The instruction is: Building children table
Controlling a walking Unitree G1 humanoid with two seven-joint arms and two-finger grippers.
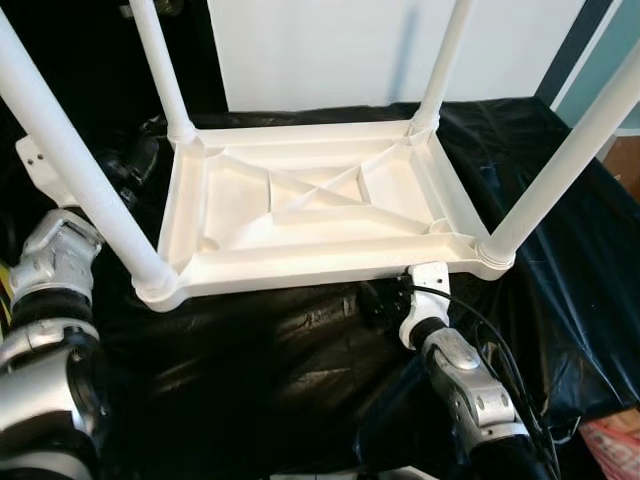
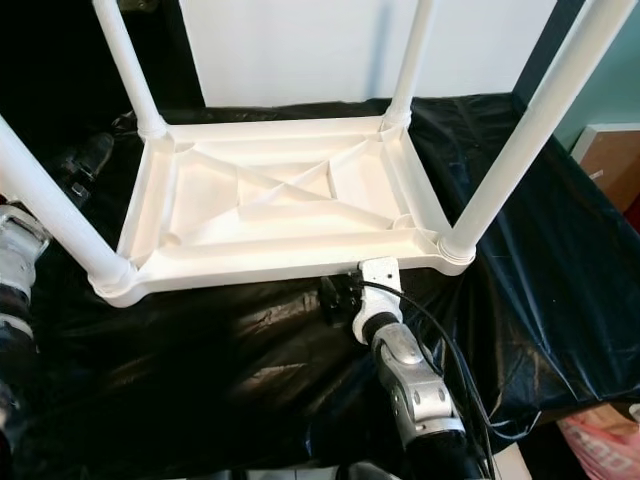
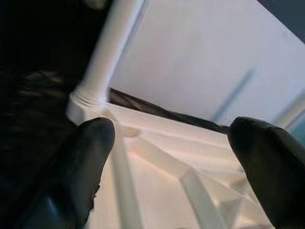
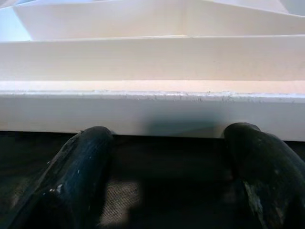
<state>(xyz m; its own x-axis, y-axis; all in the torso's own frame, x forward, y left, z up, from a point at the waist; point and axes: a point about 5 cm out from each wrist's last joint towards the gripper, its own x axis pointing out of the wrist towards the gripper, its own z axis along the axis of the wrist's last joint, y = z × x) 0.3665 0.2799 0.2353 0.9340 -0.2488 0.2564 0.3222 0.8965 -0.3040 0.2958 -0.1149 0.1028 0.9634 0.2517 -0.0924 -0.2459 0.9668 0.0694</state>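
Observation:
A white plastic children's table (image 1: 310,200) lies upside down on a black sheet, its ribbed underside facing up. Its legs stand up from the corners: near-left leg (image 1: 85,175), far-left leg (image 1: 160,70), far-right leg (image 1: 442,60), near-right leg (image 1: 565,160). My right gripper (image 1: 383,297) sits low against the table's near rim (image 4: 152,112), open, both fingers (image 4: 81,162) on the outer side, nothing held. My left gripper (image 3: 171,138) is open beside the table's left side, looking across the underside toward the far-left leg (image 3: 107,52). The left arm (image 1: 55,265) is behind the near-left leg.
The black sheet (image 1: 270,380) covers the whole work surface and hangs over its edges. A white wall panel (image 1: 320,50) stands just behind the table. Cables (image 1: 505,355) loop along my right forearm. A brown box (image 1: 625,160) and a reddish bag (image 1: 612,440) lie off to the right.

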